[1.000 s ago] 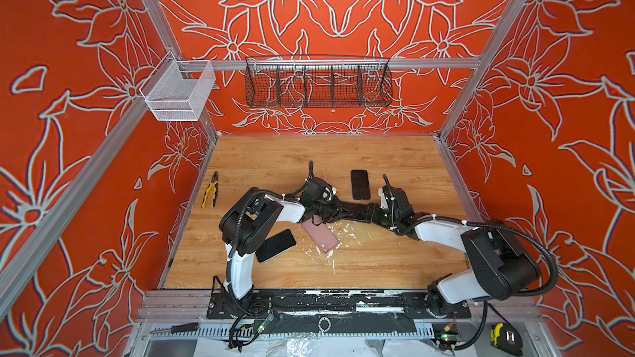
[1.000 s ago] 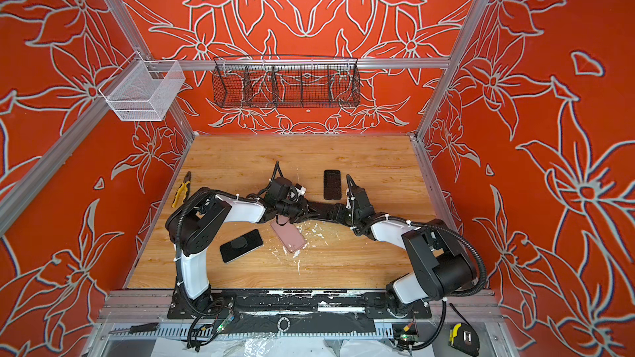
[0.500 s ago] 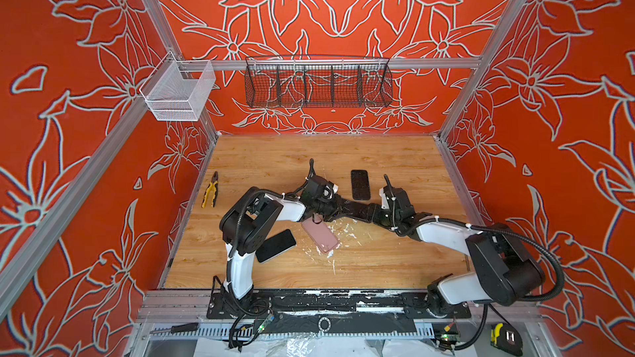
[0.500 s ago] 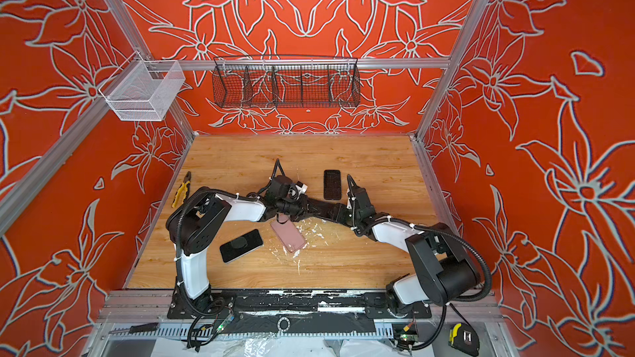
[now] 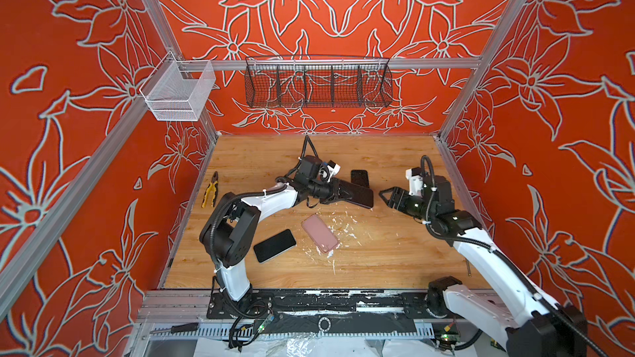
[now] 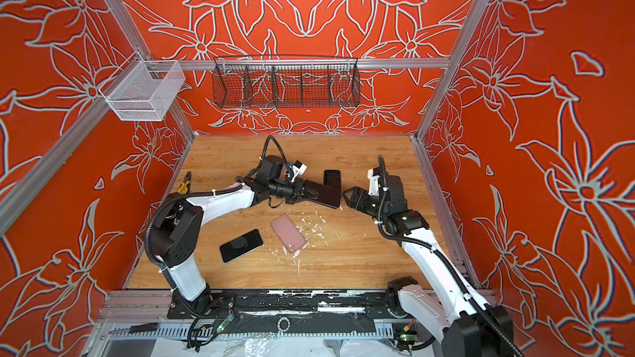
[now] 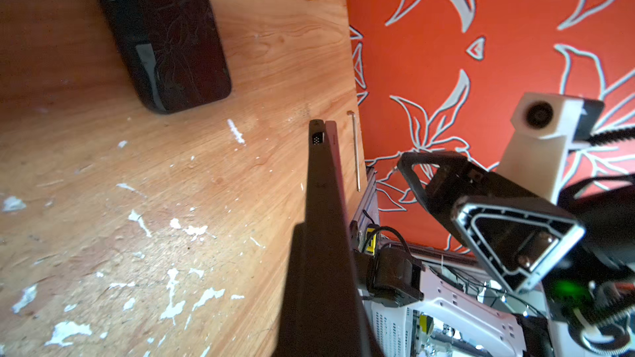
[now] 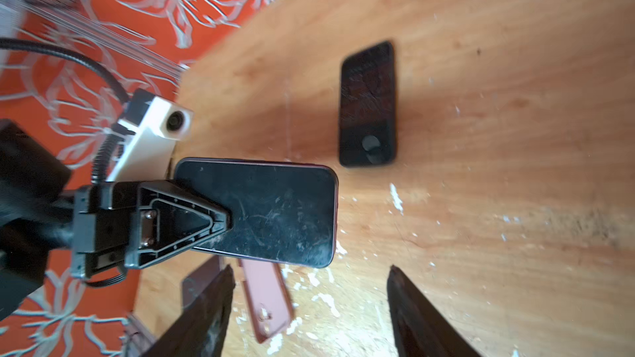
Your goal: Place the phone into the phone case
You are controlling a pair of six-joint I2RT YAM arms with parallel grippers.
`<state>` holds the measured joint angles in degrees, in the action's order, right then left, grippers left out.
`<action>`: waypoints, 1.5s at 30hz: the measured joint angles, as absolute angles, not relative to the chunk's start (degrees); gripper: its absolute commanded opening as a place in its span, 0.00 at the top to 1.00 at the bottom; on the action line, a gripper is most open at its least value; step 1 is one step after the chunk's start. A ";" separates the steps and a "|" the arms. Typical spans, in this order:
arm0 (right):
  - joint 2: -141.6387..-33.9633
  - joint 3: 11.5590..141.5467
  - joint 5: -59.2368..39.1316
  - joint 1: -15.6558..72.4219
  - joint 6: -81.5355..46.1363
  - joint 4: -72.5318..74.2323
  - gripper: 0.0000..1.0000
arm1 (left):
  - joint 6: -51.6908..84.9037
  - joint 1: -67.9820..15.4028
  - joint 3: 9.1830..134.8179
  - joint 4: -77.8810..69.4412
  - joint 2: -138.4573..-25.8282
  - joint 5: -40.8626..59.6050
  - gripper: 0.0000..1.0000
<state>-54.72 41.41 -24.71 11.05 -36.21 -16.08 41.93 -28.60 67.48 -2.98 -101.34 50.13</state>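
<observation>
— What has changed over the last second?
— The right gripper [image 5: 385, 196] has backed off to the right. It was up against the phone [image 5: 360, 196]. Now a gap shows between them, and its jaws stand spread. The left gripper [image 5: 343, 191] has risen, pinching the phone by one short end.
— Where is the phone, then?
— In the air over the table [image 5: 395, 262], behind the middle. The phone case [image 5: 320, 238] lies flat on the wood nearer the front, unmoved, its pink face showing, well apart from the phone.
— Any other containers?
— A white mesh basket [image 5: 178, 96] and a black wire basket [image 5: 318, 82] hang on the rail [image 5: 429, 62]. Only the flowered wall [image 5: 326, 12] shows through their mesh.
— Which way does the phone point?
— Its long axis runs across the table, with the free end toward the right gripper and the broad dark face turned upward. The left wrist view sees it edge-on
</observation>
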 measured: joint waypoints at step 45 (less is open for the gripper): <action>-70.02 29.36 -59.33 2.76 -72.12 51.72 0.78 | 65.41 -27.27 66.61 -35.18 -101.91 68.90 0.96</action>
<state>-70.02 29.36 -59.33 2.76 -72.12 51.72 65.41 -27.27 66.61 -35.18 -101.91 68.90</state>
